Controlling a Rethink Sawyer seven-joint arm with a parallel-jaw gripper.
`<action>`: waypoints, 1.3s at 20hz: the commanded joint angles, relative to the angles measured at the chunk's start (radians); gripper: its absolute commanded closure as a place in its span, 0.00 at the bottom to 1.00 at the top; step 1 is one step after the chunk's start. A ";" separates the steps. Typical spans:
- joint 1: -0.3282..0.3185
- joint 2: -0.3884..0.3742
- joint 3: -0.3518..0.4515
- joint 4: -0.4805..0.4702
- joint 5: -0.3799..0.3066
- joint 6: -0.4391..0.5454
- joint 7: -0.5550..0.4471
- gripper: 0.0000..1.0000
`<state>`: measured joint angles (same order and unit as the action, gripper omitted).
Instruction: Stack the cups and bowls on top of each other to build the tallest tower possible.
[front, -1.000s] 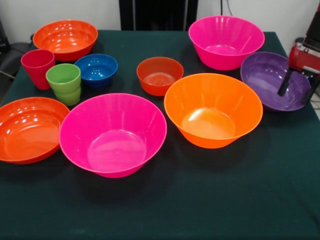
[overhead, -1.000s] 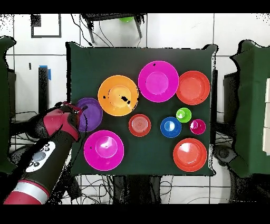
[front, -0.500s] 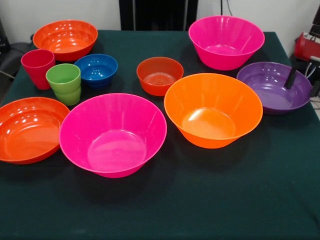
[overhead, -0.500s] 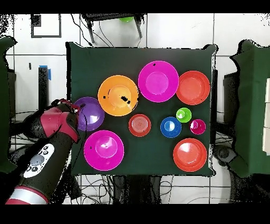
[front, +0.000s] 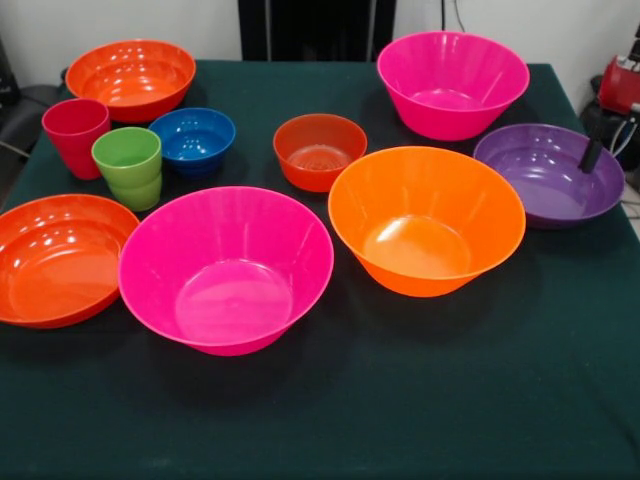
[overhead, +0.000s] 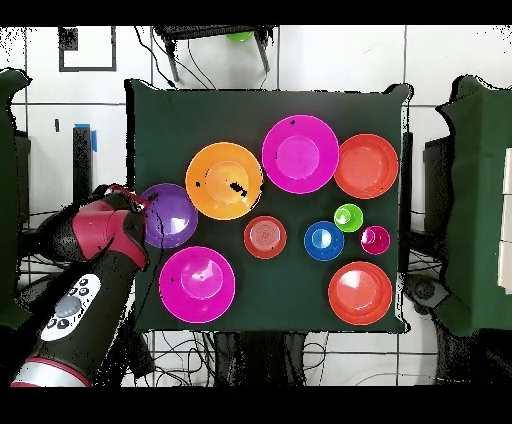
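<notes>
Purple bowl (front: 549, 174) shifted; arm (overhead: 85, 290) in both views

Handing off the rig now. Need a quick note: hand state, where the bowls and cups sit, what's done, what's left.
Hand: at the purple bowl, one finger showing inside its rim at the table's edge; open or shut not visible.
Bowls: all upright and separate on the table. Two pink, big orange, two shallow red-orange, small red-orange, blue.
Cups: red and green, side by side near the blue bowl.
Done: nothing stacked, no tower yet.
Left: the whole stack.
</notes>
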<state>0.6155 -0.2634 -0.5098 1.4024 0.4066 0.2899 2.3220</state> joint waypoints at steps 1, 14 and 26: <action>-0.019 0.077 0.123 0.006 -0.008 -0.029 0.135 0.00; -0.011 0.121 0.110 -0.023 0.007 -0.052 0.152 0.00; -0.007 0.088 0.110 0.001 0.001 -0.032 0.145 0.00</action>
<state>0.6159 -0.2034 -0.5095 1.4020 0.4066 0.2882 2.3220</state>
